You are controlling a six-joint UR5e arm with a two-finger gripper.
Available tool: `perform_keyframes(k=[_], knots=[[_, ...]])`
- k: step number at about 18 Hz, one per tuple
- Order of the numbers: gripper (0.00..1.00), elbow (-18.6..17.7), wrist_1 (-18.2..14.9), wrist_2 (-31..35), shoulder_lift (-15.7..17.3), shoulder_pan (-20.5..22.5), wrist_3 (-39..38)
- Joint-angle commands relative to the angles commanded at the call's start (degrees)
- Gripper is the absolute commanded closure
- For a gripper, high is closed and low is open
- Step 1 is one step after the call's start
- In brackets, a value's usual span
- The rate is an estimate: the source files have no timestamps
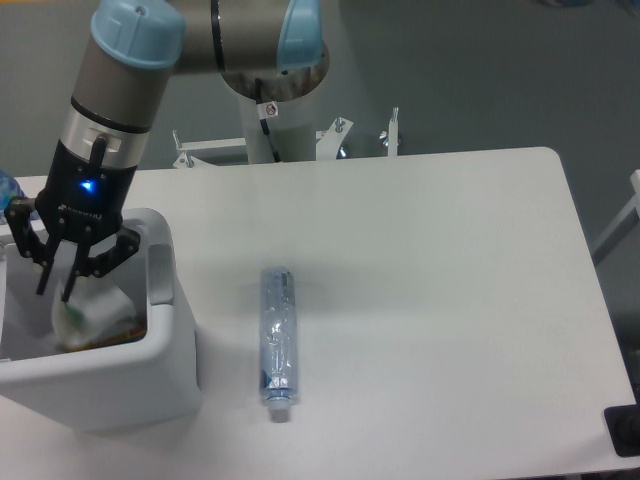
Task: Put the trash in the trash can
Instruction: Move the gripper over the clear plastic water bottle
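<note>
The white trash can (170, 345) stands at the table's left front, its grey tab (160, 272) on the right rim. My gripper (55, 292) hangs over the can's opening with its fingers spread open. The whitish crumpled wrapper (85, 312) is falling into the can just below the fingertips, apart from them. The flattened clear bottle with a bluish tint (278, 342) lies on the table to the right of the can, its cap toward the front edge.
The arm's base (275, 120) and metal mounting brackets (390, 135) stand behind the table's far edge. Something brownish shows at the bottom of the can under the wrapper. A dark object (625, 430) sits at the right front corner.
</note>
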Motion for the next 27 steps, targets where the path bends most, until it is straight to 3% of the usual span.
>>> perform_keyframes(k=[3, 6, 12, 18, 27], knots=[[0.00, 0.0, 0.0, 0.7, 0.1, 1.1, 0.0], [0.00, 0.6, 0.0, 5.4, 0.4, 2.8, -0.4], [0.00, 3.9, 0.0, 8.0, -0.5, 12.2, -0.4], [0.00, 6.2, 0.0, 8.0, -7.6, 17.2, 0.0], [0.00, 7.7, -0.2, 10.0, -19.8, 17.2, 11.4]])
